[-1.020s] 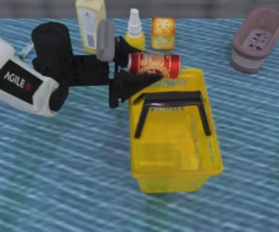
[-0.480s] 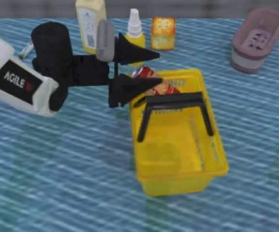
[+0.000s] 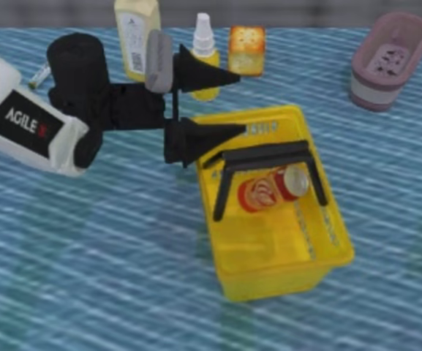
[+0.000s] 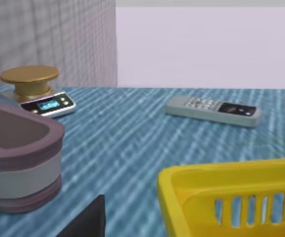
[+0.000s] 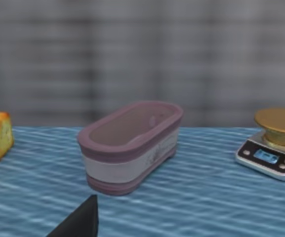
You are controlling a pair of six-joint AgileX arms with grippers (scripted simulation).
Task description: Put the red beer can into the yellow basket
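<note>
Hovering with its jaws spread wide and empty, the left gripper (image 3: 229, 104) sits just above the far-left corner of the yellow basket (image 3: 320, 262), one finger over the rim and the other pointing toward the yellow dropper bottle (image 3: 204, 55) behind it. The red beer can (image 3: 273, 189) lies on its side on the basket floor, under the black folding handles (image 3: 265, 157), silver end toward the top view's right; judged from this, the placement is done. Risk from here: the lower finger is close to the rim and to the near end of the handles, so a low or sideways pull-out could snag and drag or tip the basket; lifting clear first looks safer. The upper finger is near the dropper bottle and the cream bottle (image 3: 137, 33), so a swing toward the far edge of the bench (image 3: 86, 278) could knock either over. The can, lying on its side, may roll if the basket is bumped, though the walls should contain it. Farther out stand a toast block (image 3: 246, 50), a pink oval basket (image 3: 390, 60) at far right, and, in the left wrist view, a kitchen scale (image 4: 36, 96) and a remote (image 4: 212, 110). The right arm is not in the top view; its wrist view shows only a dark finger edge, jaws state cannot be told.
</note>
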